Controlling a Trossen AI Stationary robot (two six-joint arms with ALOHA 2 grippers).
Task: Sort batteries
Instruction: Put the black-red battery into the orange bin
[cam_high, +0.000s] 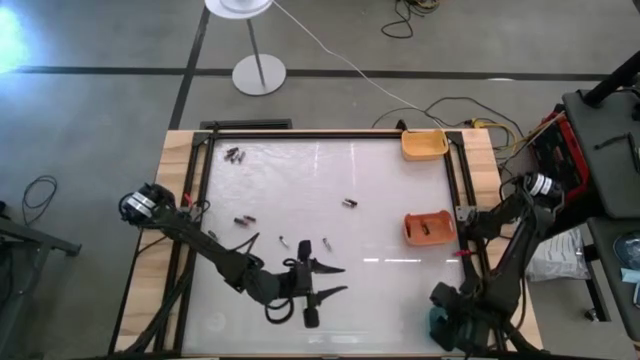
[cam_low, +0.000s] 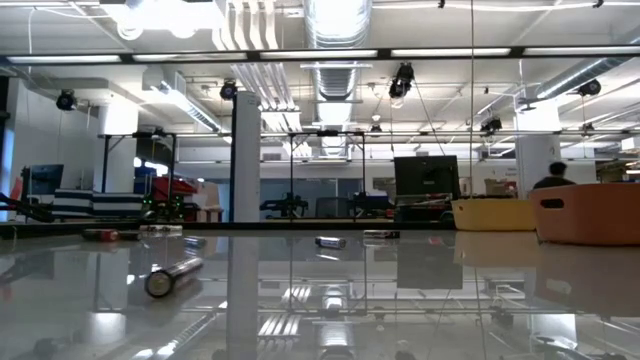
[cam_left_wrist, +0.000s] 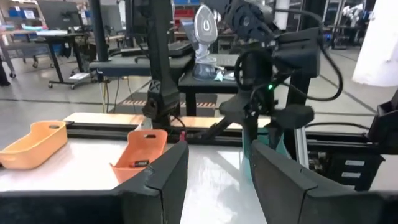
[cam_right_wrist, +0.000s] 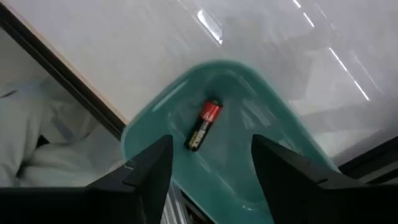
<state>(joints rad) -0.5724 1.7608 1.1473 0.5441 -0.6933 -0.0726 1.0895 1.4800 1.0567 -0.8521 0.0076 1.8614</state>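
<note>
Small dark and silvery batteries lie scattered on the white table: a few (cam_high: 235, 155) near the far left corner, one (cam_high: 245, 220) at the left, one (cam_high: 350, 203) in the middle, a few (cam_high: 305, 245) near my left gripper. My left gripper (cam_high: 344, 279) is open near the table's near edge, pointing right, over bare table (cam_left_wrist: 217, 155). My right gripper (cam_right_wrist: 211, 146) is open above a teal tray (cam_right_wrist: 273, 130) at the near right corner (cam_high: 437, 325). A black battery with a red end (cam_right_wrist: 204, 124) lies flat on that tray's floor.
An orange tray (cam_high: 428, 228) holding a dark battery sits at the right edge, and a yellow-orange tray (cam_high: 425, 143) at the far right corner. The low view shows one battery (cam_low: 172, 278) lying close by. A black frame (cam_high: 455, 190) borders the table. The middle holds only a few batteries.
</note>
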